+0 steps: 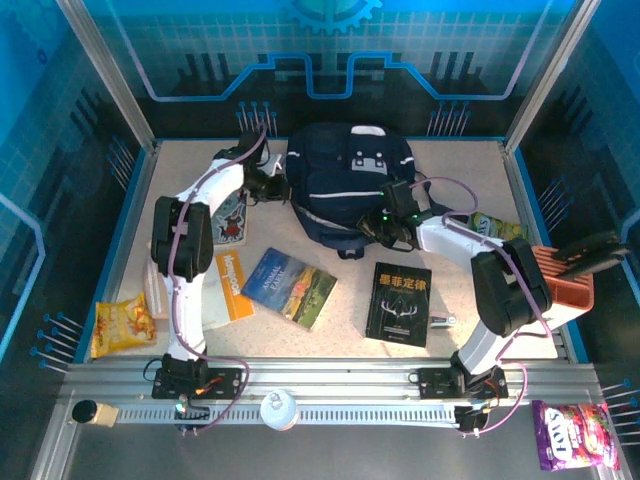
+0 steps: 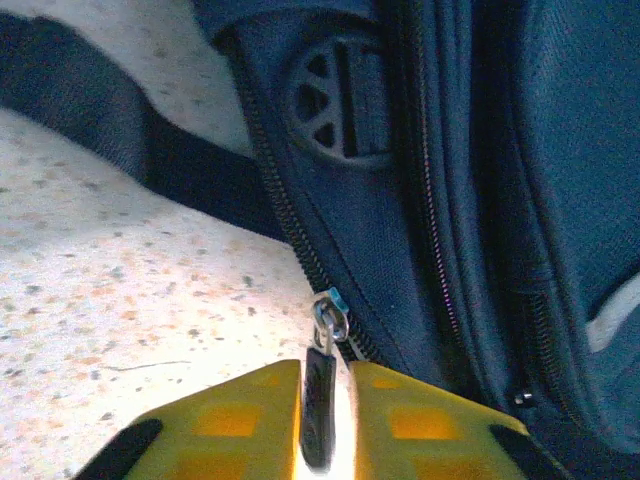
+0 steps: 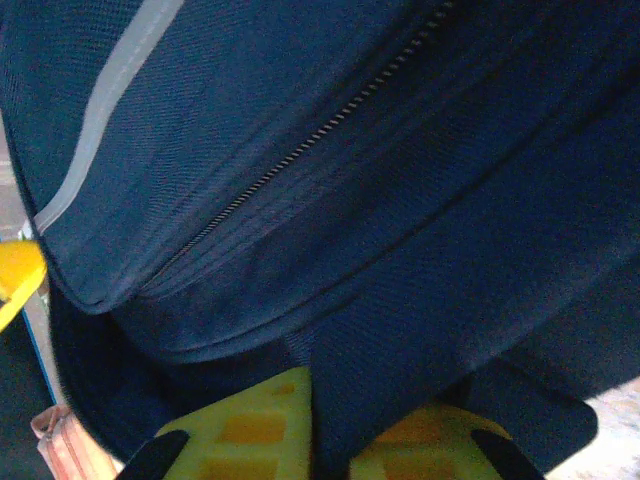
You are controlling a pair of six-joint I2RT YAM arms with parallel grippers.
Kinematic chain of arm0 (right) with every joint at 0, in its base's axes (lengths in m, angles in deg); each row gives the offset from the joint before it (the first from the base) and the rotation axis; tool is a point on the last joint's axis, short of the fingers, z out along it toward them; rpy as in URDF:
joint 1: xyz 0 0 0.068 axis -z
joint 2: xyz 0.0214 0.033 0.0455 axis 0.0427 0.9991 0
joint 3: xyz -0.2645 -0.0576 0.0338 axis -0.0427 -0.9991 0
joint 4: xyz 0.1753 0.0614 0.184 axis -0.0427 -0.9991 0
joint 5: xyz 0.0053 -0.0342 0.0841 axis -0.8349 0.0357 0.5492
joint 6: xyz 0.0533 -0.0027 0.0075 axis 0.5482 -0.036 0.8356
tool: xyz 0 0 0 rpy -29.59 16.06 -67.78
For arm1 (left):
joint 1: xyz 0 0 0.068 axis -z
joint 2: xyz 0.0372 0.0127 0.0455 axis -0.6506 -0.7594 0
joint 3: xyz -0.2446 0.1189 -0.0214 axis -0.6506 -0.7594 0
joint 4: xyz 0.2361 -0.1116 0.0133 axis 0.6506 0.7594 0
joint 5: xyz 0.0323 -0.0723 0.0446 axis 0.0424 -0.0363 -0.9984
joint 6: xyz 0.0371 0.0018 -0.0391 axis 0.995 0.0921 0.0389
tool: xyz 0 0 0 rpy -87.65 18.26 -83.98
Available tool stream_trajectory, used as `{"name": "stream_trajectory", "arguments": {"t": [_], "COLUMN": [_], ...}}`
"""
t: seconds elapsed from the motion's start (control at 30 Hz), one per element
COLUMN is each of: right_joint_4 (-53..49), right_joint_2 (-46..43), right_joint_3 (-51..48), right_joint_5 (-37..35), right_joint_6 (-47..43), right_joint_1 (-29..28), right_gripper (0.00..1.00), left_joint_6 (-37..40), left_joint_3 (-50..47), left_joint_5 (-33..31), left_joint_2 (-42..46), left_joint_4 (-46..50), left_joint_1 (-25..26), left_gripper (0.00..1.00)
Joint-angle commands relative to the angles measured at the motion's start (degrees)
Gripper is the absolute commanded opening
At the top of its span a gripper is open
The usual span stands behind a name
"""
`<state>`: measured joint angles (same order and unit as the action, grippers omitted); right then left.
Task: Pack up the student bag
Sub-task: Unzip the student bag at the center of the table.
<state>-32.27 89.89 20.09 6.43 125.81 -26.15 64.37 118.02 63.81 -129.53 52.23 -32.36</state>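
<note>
student bag (image 1: 347,175), left hand (image 2: 322,372) loose around zipper pull (image 2: 319,405), right hand (image 3: 335,400) tight on fabric (image 3: 330,330)

The left arm (image 1: 186,310) and right arm (image 1: 478,345) were white with black joints, a lilac cable (image 1: 222,168) looped along each. Fingers (image 2: 240,420) were yellow with orange squares.

You have one dark navy striped fabric backpack (image 1: 345,180); four flat paper-covered books (image 1: 398,304) (image 1: 290,287) (image 1: 230,285) (image 1: 231,227); one yellow foil snack packet (image 1: 122,326); one purple foil snack packet (image 1: 572,435).

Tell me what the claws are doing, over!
Left claw slightly open around zipper pull. Right claw shut on bag fabric. Books lie apart from bag, unpacked.
</note>
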Motion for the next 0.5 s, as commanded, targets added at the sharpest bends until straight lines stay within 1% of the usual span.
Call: {"name": "stream_trajectory", "arguments": {"t": [0.0, 0.17, 0.27, 0.3, 0.37, 0.47], "right_joint_4": [3.34, 2.26, -0.02, -0.88, -3.33, -7.84], "right_joint_2": [3.13, 9.41, 12.05, 12.46, 12.03, 7.89], "right_joint_3": [4.68, 10.93, 14.12, 14.87, 15.89, 15.11], "right_joint_5": [4.76, 7.91, 9.03, 9.42, 9.57, 6.61], "right_joint_6": [-2.48, -4.32, -6.35, -7.3, -10.2, -15.1], "right_joint_1": [-2.16, -4.3, -4.77, -4.75, -4.68, -4.68], "right_gripper": [0.13, 0.14, 0.19, 0.23, 0.37, 0.55], "left_joint_6": [-3.02, -8.58, -12.73, -13.7, -15.55, -17.27], "left_joint_3": [0.07, -10.32, -17.11, -19.02, -22.84, -27.76], "left_joint_5": [-1.94, -7.68, -10.21, -10.13, -9.73, -10.3], "left_joint_2": [2.56, 12.06, 18.72, 20.54, 24.92, 31.01], "left_joint_4": [-1.47, -8.89, -12.3, -13.1, -14.15, -14.59], "left_joint_1": [-1.7, -2.03, -2.08, -2.08, -1.99, -2.02], "left_gripper": [0.29, 0.44, 0.52, 0.54, 0.58, 0.66]}}
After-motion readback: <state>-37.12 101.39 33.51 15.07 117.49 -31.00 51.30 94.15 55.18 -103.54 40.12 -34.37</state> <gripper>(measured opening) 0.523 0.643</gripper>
